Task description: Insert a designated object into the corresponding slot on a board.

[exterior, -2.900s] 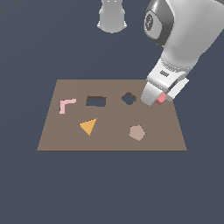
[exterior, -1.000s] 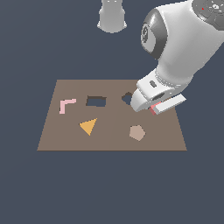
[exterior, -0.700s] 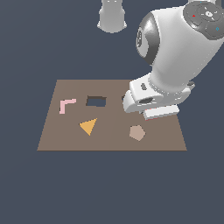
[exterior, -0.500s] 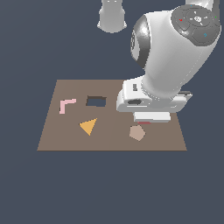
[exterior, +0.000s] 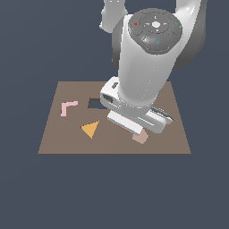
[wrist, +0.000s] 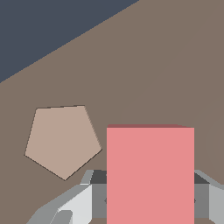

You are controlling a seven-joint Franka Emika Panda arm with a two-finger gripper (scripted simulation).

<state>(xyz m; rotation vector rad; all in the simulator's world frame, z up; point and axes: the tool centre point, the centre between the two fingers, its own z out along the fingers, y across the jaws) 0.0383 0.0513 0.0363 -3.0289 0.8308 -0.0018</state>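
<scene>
The salmon-red block (wrist: 150,175) fills the wrist view between two grey fingers (wrist: 65,209), so my gripper (wrist: 148,205) is shut on it. It hangs over the brown board (wrist: 166,65), right beside the tan pentagon (wrist: 63,140). In the exterior view only a red sliver of the block (exterior: 129,130) shows under the hand, next to the pentagon (exterior: 140,138). The dark rectangular slot (exterior: 94,103) lies further toward the exterior view's left, half hidden by the arm. The board (exterior: 58,138) lies flat.
A pale pink L-shape (exterior: 68,107) and an orange triangle (exterior: 91,129) lie on the board's part toward the exterior view's left. The bulky white arm (exterior: 147,67) covers the board's middle. Dark floor (wrist: 43,26) surrounds the board.
The arm has swung from the board's far right edge toward the exterior view's left and front, carrying the red block to just beside the pentagon. It now hides the clover-shaped cutout.
</scene>
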